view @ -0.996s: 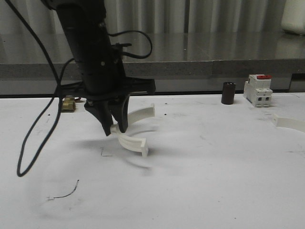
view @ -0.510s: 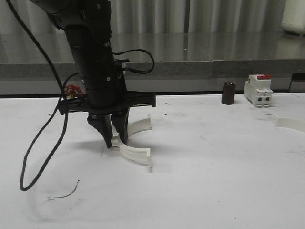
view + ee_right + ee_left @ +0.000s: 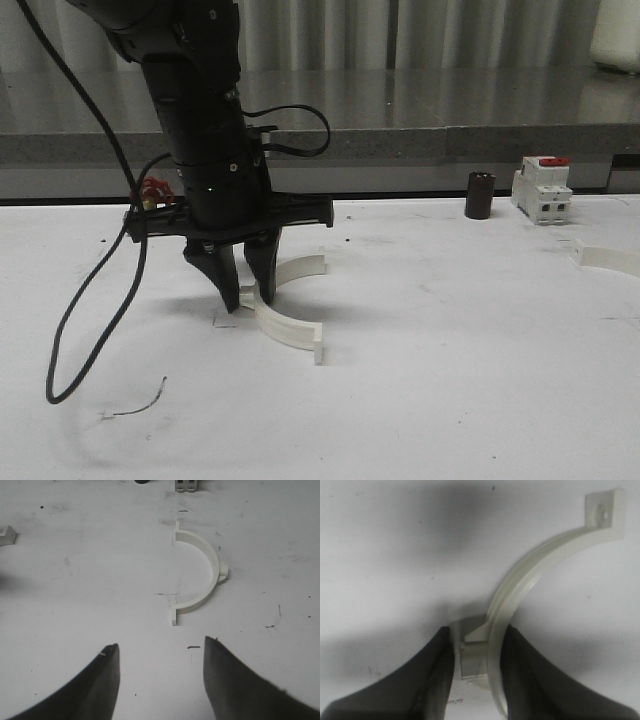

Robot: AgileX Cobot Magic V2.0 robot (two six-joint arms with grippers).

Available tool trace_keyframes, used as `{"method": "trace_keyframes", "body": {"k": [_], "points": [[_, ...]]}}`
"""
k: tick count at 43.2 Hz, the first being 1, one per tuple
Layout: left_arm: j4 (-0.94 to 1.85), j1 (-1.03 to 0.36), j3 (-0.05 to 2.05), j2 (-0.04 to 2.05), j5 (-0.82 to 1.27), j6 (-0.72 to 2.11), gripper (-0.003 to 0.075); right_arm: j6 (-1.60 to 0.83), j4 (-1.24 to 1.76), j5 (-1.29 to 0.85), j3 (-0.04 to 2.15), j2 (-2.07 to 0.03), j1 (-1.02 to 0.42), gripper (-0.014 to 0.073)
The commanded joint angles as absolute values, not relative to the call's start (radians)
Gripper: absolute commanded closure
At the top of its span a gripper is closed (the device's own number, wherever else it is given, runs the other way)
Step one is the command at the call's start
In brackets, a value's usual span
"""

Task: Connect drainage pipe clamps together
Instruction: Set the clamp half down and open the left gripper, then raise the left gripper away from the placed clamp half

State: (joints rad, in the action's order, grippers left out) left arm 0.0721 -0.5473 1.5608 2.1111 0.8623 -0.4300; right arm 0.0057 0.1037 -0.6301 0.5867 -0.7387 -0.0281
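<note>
The pipe clamps (image 3: 287,328) (image 3: 200,572) are creamy white on a scuffed white counter (image 3: 450,380). The left tool (image 3: 245,297) is black. The breaker (image 3: 541,188) is white, red-topped.

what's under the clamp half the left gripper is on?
Bare white table. The clamp half lies on it, its middle between the left gripper fingers. The table patch directly beneath that pinched middle is covered, so can't tell.
</note>
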Motion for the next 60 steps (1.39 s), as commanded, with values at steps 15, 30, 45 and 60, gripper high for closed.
{"method": "trace_keyframes", "body": {"k": [15,30,45,60], "points": [[0.064,-0.555,1.587,1.887,0.893,-0.278,0.0444,0.0,0.101,-0.578,0.62,-0.74,-0.02,0.0179],[0.056,-0.538,1.483,1.56,0.919,0.03,0.0444,0.0,0.101,-0.578,0.62,-0.74,-0.02,0.0179],[0.018,-0.53,1.138,1.131,0.856,0.073,0.0447,0.0,0.101,-0.578,0.62,-0.74,-0.02,0.0179],[0.018,-0.53,0.813,0.772,0.822,0.073,0.0447,0.0,0.101,-0.578,0.62,-0.74,-0.02,0.0179]]}}
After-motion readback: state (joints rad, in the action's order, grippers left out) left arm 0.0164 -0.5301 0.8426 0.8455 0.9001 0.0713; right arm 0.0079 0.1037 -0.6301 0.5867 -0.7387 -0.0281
